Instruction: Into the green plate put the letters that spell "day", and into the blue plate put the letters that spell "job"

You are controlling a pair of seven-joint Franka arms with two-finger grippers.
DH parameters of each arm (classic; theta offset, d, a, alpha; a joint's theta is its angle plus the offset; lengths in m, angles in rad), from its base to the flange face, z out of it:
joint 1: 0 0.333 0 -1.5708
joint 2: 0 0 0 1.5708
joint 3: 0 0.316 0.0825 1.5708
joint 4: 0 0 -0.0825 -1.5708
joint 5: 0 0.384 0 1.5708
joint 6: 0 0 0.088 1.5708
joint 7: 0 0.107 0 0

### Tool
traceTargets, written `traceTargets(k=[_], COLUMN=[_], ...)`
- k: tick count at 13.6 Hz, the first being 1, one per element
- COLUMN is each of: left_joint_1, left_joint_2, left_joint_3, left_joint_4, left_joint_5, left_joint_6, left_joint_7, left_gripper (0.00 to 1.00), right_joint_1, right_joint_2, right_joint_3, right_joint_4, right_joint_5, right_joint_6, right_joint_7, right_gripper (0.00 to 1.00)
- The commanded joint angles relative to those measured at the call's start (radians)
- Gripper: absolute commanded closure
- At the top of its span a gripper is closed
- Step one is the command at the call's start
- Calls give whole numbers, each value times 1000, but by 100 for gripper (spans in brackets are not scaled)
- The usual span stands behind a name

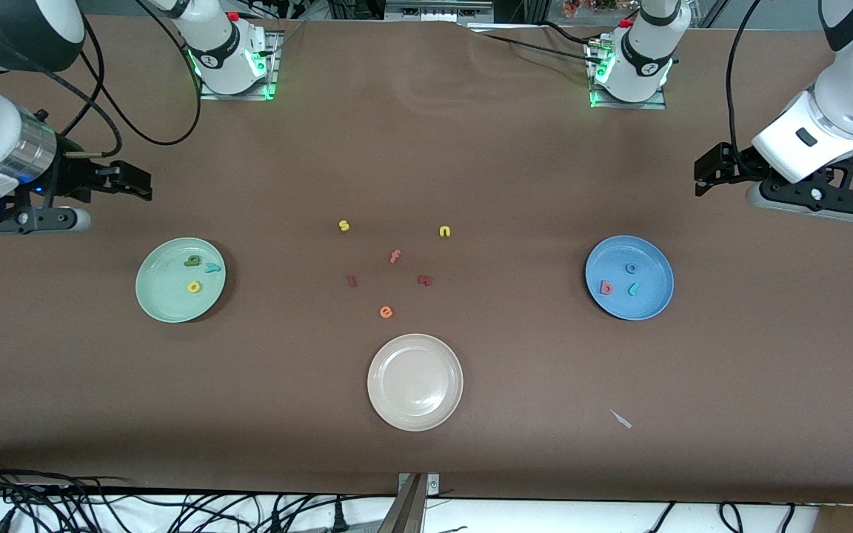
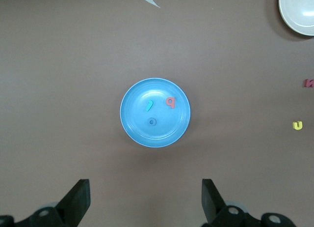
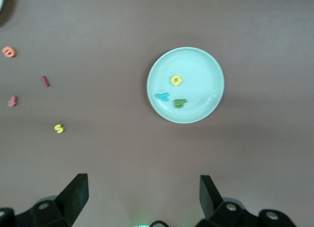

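Observation:
The green plate lies toward the right arm's end of the table. In it are the dark green "d", the yellow "a" and the teal "y". Toward the left arm's end, the blue plate holds the blue "o", the red "b" and the teal "j". My right gripper hangs open and empty over bare cloth beside the green plate. My left gripper hangs open and empty beside the blue plate.
A cream-white plate sits mid-table, nearest the front camera. Loose letters lie between the plates: yellow "s", yellow "n", pink "f", orange "e" and two dark red ones. A white scrap lies nearer the camera than the blue plate.

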State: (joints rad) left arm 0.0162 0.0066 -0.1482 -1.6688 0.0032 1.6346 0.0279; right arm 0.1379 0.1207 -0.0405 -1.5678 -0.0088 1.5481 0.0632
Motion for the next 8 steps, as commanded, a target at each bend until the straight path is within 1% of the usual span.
traceTargets(k=[1, 8], left_joint_1=[7, 11], left_joint_2=[-14, -13], left_joint_3=[-1, 1], left_joint_4=[-3, -2], left_joint_5=[0, 0], left_joint_6=[-15, -16], left_joint_7=[-2, -2], left_gripper=[0, 0], right_joint_1=[-35, -30], right_joint_2=[-16, -7], right_joint_3=[18, 18], right_joint_4=[-18, -11], right_joint_5=[-20, -16], right_joint_6=[17, 3], right_joint_7=[-28, -26], right_gripper=[0, 0])
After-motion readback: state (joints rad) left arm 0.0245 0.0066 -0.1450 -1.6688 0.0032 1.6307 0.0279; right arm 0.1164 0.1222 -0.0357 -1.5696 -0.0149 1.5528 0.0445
